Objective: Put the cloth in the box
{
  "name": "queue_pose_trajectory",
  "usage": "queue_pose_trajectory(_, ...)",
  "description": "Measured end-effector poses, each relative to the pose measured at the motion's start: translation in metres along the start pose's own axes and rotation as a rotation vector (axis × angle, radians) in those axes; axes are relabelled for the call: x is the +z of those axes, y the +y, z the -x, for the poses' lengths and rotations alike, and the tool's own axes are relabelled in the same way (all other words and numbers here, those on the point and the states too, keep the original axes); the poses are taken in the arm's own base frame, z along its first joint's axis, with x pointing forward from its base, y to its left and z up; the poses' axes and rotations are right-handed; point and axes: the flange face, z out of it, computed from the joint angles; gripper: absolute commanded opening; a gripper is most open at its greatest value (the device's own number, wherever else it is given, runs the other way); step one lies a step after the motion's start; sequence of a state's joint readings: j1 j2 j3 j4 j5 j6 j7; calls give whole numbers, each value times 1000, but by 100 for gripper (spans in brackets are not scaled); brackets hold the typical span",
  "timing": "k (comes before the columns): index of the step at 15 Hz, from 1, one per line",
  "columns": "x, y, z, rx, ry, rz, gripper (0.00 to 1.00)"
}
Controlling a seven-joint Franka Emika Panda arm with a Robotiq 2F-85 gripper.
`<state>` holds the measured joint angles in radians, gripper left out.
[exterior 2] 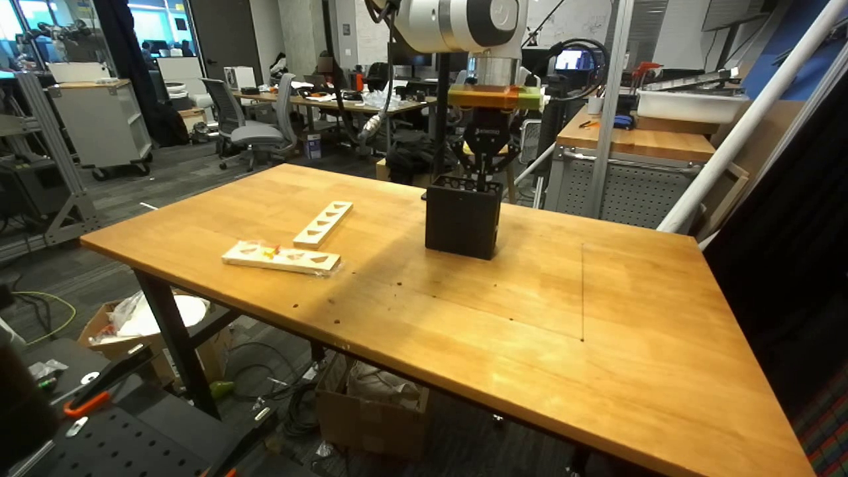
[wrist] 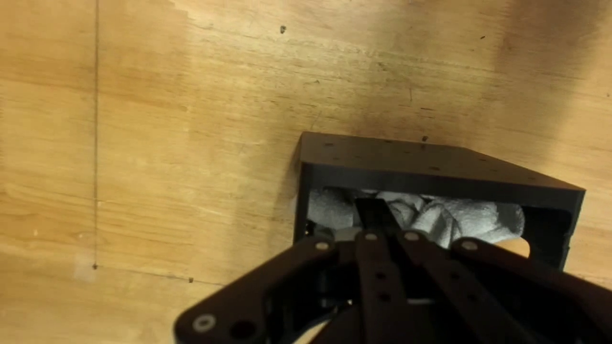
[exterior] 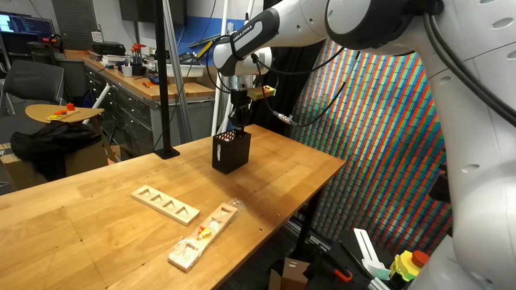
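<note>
The black box stands upright on the wooden table in both exterior views (exterior: 234, 153) (exterior 2: 462, 222). In the wrist view its rim (wrist: 382, 175) frames the white rumpled cloth (wrist: 478, 215), which lies folded inside the box. A white bit of cloth (exterior: 219, 152) shows through a slot in the box's side. My gripper (wrist: 374, 210) points down with its fingertips inside the box opening, among the cloth folds. In both exterior views the gripper (exterior: 242, 123) (exterior 2: 482, 179) is at the box's top. Its fingers are together, and no cloth shows between them. The fingertips' lower ends are hidden by the box in the exterior views.
Two pale wooden slotted strips lie on the table (exterior 2: 563, 371), one bare (exterior: 165, 204) and one wrapped in clear plastic (exterior: 203, 237) with small red and yellow pieces. A black post (exterior: 163, 80) rises at the table's far edge near the box.
</note>
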<state>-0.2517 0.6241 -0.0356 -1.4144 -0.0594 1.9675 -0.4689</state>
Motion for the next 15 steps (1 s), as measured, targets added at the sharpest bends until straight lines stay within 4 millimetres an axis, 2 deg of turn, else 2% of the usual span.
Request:
queue_pose_trajectory(4, -27, 6, 20, 20, 52, 29, 2)
queue_pose_trajectory(8, -43, 3, 39, 30, 106, 67, 3)
queue_pose_trajectory(9, -44, 2, 43, 31, 114, 79, 27)
queue_pose_trajectory(10, -45, 0, 48, 32, 120, 91, 29)
queue_pose_trajectory(11, -44, -3, 52, 35, 124, 101, 5)
queue_pose_trajectory(14, -42, -14, 64, 44, 131, 114, 27)
queue_pose_trajectory(15, -42, -16, 66, 44, 133, 115, 29)
